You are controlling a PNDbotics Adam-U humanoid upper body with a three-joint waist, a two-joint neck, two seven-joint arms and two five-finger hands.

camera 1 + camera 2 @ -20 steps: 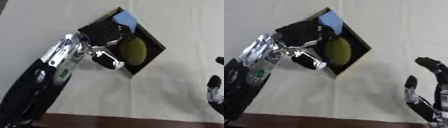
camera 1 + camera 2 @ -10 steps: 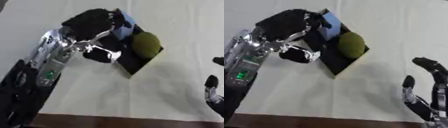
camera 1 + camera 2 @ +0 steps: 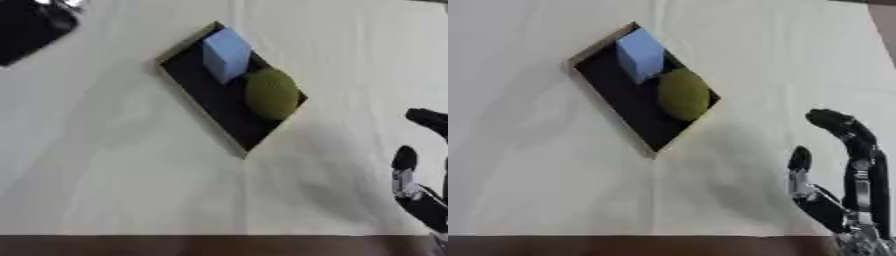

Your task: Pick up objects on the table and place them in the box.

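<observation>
Right eye view shows the right hand (image 3: 842, 200) relaxed, fingers up, holding nothing; up-left of it the box (image 3: 614, 100) holds a blue block (image 3: 640, 54), likely light and stiff, gripped by flat sides; the olive ball (image 3: 682, 94) looks soft.

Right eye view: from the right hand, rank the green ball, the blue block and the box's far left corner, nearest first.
From the right hand, at the lower right:
1. Green ball, at the box's right end.
2. Blue block, up and left of the ball, touching it.
3. Far left corner of the box, farthest, on the left.
</observation>
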